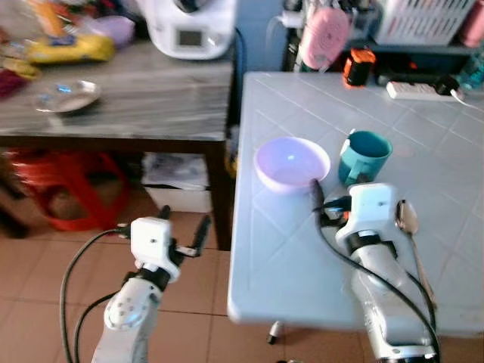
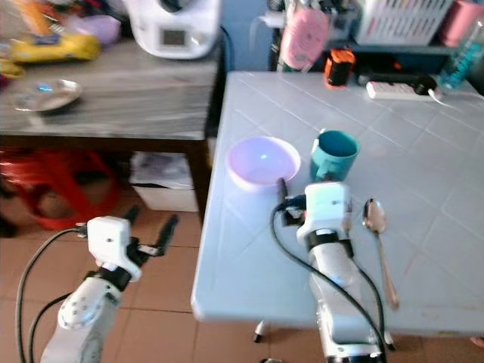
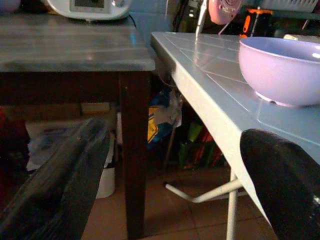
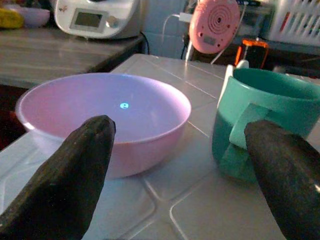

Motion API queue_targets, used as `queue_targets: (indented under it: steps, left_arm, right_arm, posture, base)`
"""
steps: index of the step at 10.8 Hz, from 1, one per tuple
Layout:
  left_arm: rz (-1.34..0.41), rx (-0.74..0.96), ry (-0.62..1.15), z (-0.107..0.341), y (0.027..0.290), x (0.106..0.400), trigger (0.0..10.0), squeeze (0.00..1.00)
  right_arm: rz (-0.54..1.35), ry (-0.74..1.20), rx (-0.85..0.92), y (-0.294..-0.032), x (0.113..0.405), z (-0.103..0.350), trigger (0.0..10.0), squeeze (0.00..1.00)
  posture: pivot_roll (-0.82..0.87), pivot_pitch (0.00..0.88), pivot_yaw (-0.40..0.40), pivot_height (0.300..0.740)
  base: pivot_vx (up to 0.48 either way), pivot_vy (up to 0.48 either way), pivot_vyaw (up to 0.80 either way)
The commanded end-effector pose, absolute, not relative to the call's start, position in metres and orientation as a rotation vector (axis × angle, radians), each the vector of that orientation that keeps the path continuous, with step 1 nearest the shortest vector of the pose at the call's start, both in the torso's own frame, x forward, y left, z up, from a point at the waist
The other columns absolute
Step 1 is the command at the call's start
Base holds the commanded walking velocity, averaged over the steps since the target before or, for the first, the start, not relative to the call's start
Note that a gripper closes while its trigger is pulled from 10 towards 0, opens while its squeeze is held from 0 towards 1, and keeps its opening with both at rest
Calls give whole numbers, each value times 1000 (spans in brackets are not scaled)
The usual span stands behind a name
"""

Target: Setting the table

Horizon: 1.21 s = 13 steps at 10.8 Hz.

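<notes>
On the pale blue tiled table [image 1: 287, 257], the right gripper [image 1: 324, 203], fingers apart, is hovering between the lilac plastic bowl [image 1: 291, 162] and teal mug [image 1: 363, 156], and should probably centre on one before closing, while the left gripper [image 1: 189, 238] is hanging open off the table's edge.

The white basket [image 1: 423, 19] at the back is cut off by the top edge, and the right arm is just left of the spoon's handle [image 1: 423, 276].

On the white table [image 1: 287, 257], the pink bowl [image 1: 292, 162] and the teal mug [image 1: 364, 156] stand close side by side, leaving a narrow gap straight ahead of the right gripper [image 4: 175, 165], whose fingers are spread. A spoon [image 1: 412, 242] lies to its right. Bare tabletop stretches behind the mug. The wooden table [image 1: 151, 106] stands just left.
</notes>
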<state>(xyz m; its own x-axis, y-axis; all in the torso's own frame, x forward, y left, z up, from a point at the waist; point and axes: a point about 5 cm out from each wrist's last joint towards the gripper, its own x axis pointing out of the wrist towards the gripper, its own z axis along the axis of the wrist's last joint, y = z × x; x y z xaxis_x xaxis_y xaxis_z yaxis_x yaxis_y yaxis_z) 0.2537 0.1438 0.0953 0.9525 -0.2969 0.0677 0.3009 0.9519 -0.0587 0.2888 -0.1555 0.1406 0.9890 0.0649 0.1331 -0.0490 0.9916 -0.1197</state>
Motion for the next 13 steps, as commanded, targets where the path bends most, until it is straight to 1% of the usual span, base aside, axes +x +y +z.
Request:
queue_targets:
  steps: [1,2,4,5,8,9,11,13]
  left_arm:
    - [-309,-66,-55,96,143,252,10000,0]
    - [-318,-63,-58,97,143,253,10000,0]
    - [-440,-16,-82,102,137,250,10000,0]
    - [-509,14,-96,105,136,250,10000,0]
    - [-625,110,-125,112,135,249,10000,0]
    - [-618,101,-127,113,135,249,10000,0]
    - [-635,94,-128,113,131,248,10000,0]
    - [-646,105,-129,114,129,246,10000,0]
  right_arm:
    - [48,-138,-118,-158,287,141,10000,0]
    - [52,-141,-118,-157,288,142,10000,0]
    - [62,-161,-73,-152,290,151,10000,0]
    - [47,-158,9,-151,293,158,10000,0]
    - [48,-169,129,-145,302,176,10000,0]
    - [57,-166,153,-142,304,180,10000,0]
    - [31,-86,294,-139,307,176,10000,0]
    - [36,-71,327,-139,308,179,10000,0]
  posture:
    - [-40,144,29,740]
    - [-40,145,31,740]
    - [-41,149,34,740]
    - [-41,150,35,740]
    - [-43,153,33,740]
    - [-45,154,36,740]
    - [-43,155,33,740]
    - [-39,156,32,740]
  base:
    - [0,0,0]
    - [0,0,0]
    - [0,0,0]
    - [0,0,0]
    - [0,0,0]
    - [0,0,0]
    - [0,0,0]
    - [0,0,0]
